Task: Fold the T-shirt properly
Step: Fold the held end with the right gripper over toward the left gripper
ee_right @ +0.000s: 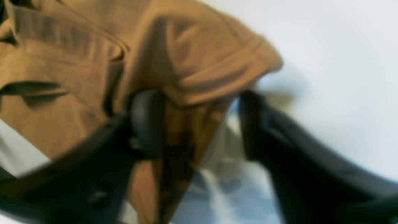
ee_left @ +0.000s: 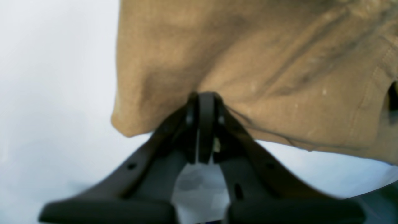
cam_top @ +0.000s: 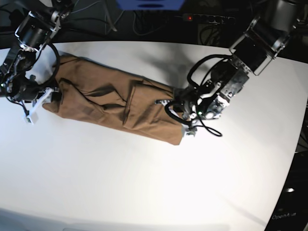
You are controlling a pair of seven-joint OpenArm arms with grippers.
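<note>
Two lengthwise folds seem already made, judging by the narrow band the plain tan-brown cotton T-shirt [cam_top: 115,103] now forms on the white desk [cam_top: 144,192]; shortening it end to end looks to be what remains. Its long axis runs diagonally in the base view, from upper left down to lower right. The left gripper [ee_left: 205,102] is clamped tight on the cloth's edge at the lower-right end. The right gripper [ee_right: 199,124] stands spread at the opposite end, a hemmed fold lying between its jaws, not pinched.
</note>
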